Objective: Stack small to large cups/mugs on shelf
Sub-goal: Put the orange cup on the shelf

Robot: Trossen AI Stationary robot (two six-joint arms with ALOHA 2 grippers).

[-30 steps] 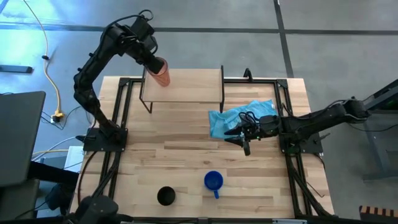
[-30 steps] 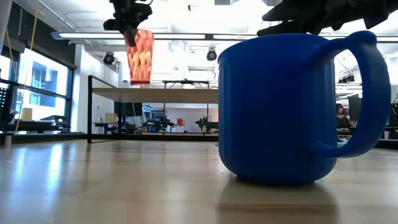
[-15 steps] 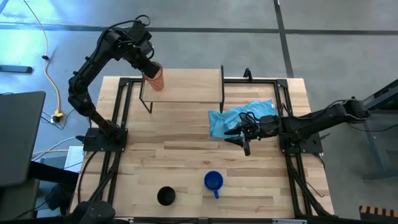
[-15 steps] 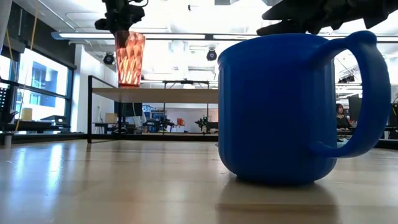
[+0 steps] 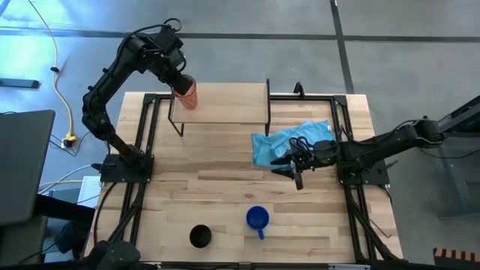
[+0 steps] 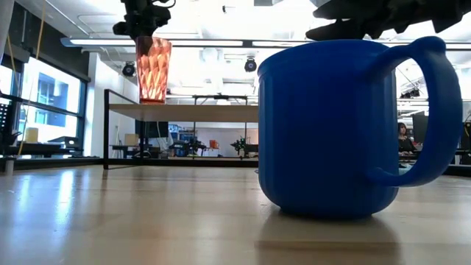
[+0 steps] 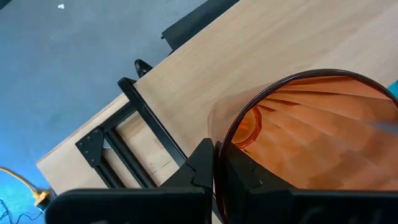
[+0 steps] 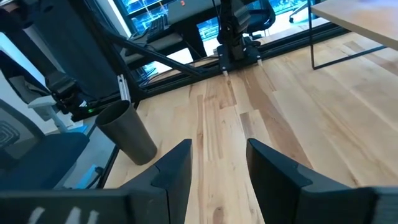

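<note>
My left gripper (image 5: 180, 81) is shut on the tall orange-red tumbler (image 5: 187, 94), holding it over the left end of the light-wood shelf (image 5: 229, 103). In the low view the tumbler (image 6: 153, 70) stands upright, its base at the shelf top (image 6: 191, 110). I cannot tell whether the base touches the shelf. The blue mug (image 5: 257, 218) and the black cup (image 5: 200, 236) stand upright on the table near its front edge. My right gripper (image 5: 291, 171) is open and empty, well above the table next to the light-blue cloth. My left gripper holds the tumbler by its rim (image 7: 219, 152), one finger inside (image 7: 249, 177) and one outside (image 7: 198, 167). The fingers come from above, pointing down. The tumbler hangs upright below them, with its base at the level of the shelf top.
A crumpled light-blue cloth (image 5: 289, 141) lies on the table right of the shelf. The black cup also shows in the right wrist view (image 8: 127, 132). The blue mug (image 6: 346, 125) fills the low view's foreground. Black frame rails run along both sides of the table.
My left gripper has moved toward the table's left edge with the tumbler. The tumbler has turned from tilted to upright and come down a little toward the shelf. It has held still for the last half second.
</note>
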